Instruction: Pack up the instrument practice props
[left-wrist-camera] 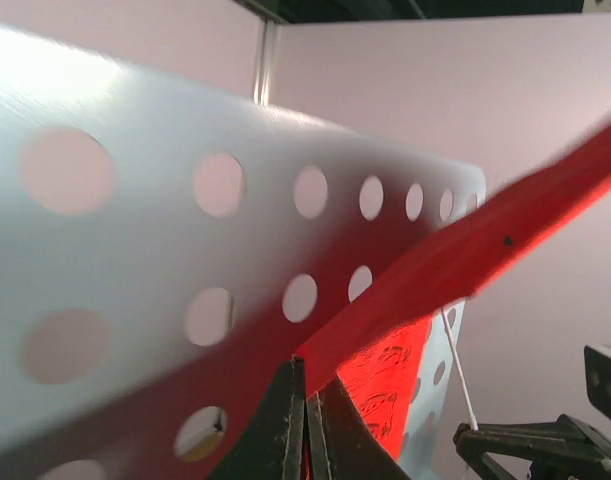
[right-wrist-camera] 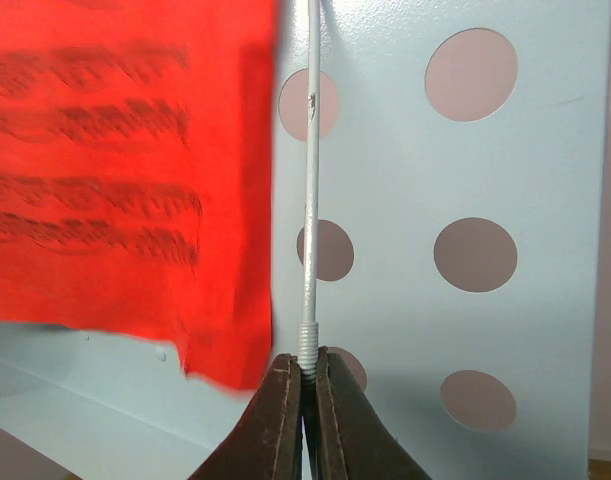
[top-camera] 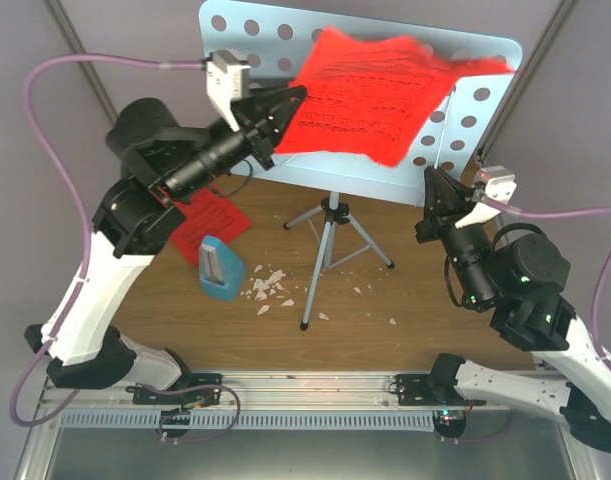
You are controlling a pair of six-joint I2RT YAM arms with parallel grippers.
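On the wooden tabletop (top-camera: 385, 320) stands the pale-blue music stand (top-camera: 255, 35), your left gripper (top-camera: 299, 93) clamped on a corner of the red sheet-music page (top-camera: 370, 95) and your right gripper (right-wrist-camera: 307, 366) pinching its thin wire retainer (right-wrist-camera: 310, 200), so ease the wire clear and slide the page out flat.

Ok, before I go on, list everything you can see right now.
Music stand: one, pale blue, holed plate on tripod, mid-table.
Sheet on stand: one, red, against the plate.
Sheet on table: one, red, flat, partly under left arm.
Box: one, blue, on table left of tripod.
Scraps: many, white, around the tripod's feet.
Rod: one, thin white, against plate's right side.
Table: one, brown wood.
Left pincer: one, black, shut on sheet on stand.
Right pincer: one, black, shut on rod.
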